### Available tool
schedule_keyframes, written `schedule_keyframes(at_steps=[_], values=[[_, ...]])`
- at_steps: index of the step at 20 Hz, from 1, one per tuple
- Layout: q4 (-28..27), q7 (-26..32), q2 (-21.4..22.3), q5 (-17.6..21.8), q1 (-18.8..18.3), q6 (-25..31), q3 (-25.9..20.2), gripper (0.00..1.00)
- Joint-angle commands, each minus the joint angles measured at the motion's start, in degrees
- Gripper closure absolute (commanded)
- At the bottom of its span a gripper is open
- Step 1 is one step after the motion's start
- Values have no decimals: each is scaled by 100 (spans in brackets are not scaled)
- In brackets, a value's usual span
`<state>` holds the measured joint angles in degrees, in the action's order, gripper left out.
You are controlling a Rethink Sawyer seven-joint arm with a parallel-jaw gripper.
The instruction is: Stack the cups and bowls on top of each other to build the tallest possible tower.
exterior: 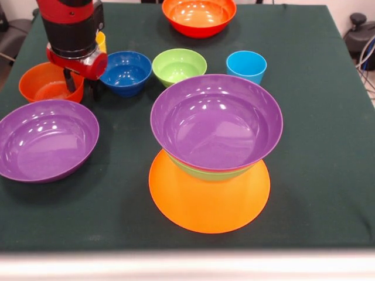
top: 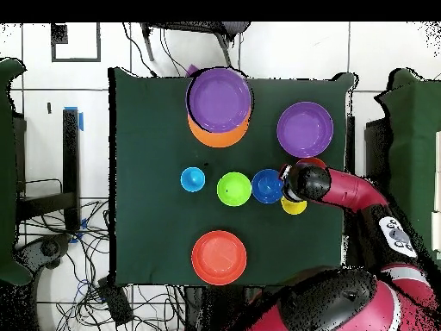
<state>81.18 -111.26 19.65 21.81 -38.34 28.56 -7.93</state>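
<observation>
1. Across the table (exterior: pixel 304 193), covered in dark green cloth, the largest thing is the tower (exterior: pixel 211 158) near the middle of one edge: a flat orange plate (exterior: pixel 205 205) as base, a green bowl (exterior: pixel 205 172) on it, and a purple bowl (exterior: pixel 217 120) nested on top.
2. Second purple bowl (exterior: pixel 47 140): alone near the corner of that same edge.
3. Large red-orange bowl (exterior: pixel 199 14): at the opposite edge, well apart from the tower.
4. Row across the middle: small red-orange bowl (exterior: pixel 44 82), dark blue bowl (exterior: pixel 126 71), green bowl (exterior: pixel 179 64), light blue cup (exterior: pixel 246 65).
5. Yellow cup (top: pixel 294 206): mostly hidden behind the arm.
6. Hand (exterior: pixel 82 88): hangs between the small red-orange bowl and the dark blue bowl, its two fingers spread, holding nothing.
</observation>
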Motion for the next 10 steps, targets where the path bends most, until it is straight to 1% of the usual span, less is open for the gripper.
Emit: schedule_keyframes(at_steps=[1, 5, 6, 7, 10], values=[[-160, 622, -363, 658, 139, -341, -320, 0], [-144, 531, -371, 713, 197, -382, -234, 0], [-137, 571, -382, 711, 157, -373, -281, 0], [-168, 594, -391, 720, 128, -339, -323, 100], [-134, 817, -387, 740, 37, -240, -467, 100]])
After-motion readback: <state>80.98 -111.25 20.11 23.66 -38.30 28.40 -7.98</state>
